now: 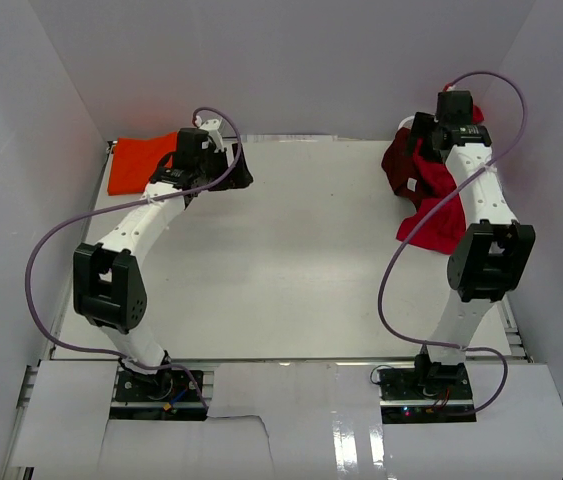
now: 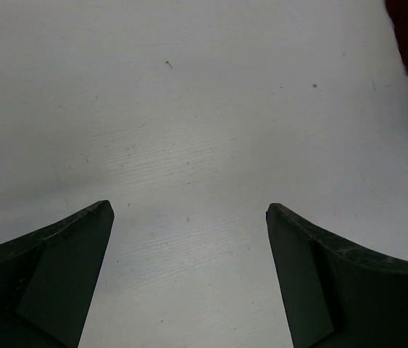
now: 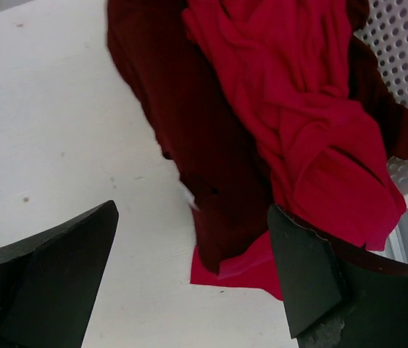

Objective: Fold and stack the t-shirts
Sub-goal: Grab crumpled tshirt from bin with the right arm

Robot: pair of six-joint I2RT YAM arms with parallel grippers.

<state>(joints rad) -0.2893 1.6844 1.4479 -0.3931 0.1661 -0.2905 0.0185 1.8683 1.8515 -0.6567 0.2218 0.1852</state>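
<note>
The vivid orange cloth t-shirt (image 1: 139,163) lies flat in the far left corner of the white table (image 1: 291,250). Its right edge is hidden behind the left arm's wrist, so its full outline cannot be seen.

The left gripper (image 2: 189,209) hangs over bare tabletop with its jaws spread wide and nothing between them. Only the tips of its dark fingers (image 2: 66,275) show in the left wrist view, the rest being cut off by the lower edge.

At the far right, the dark maroon cloth t-shirt (image 3: 182,123) and the bright crimson red cloth t-shirt (image 3: 298,109) are heaped together. The red one is draped over the maroon one, and a red corner pokes out beneath it on the table. Where one garment ends and the other begins is hard to follow among the folds. A small white tag (image 3: 188,200) shows at the maroon edge.

Behind the heap, the white plastic lattice basket (image 3: 399,65) is largely covered by cloth and cut off at the frame edge. From above it is almost wholly hidden by the right arm.

The right gripper (image 3: 190,212) is well above the heap's far part, its jaws wide apart and holding nothing.
</note>
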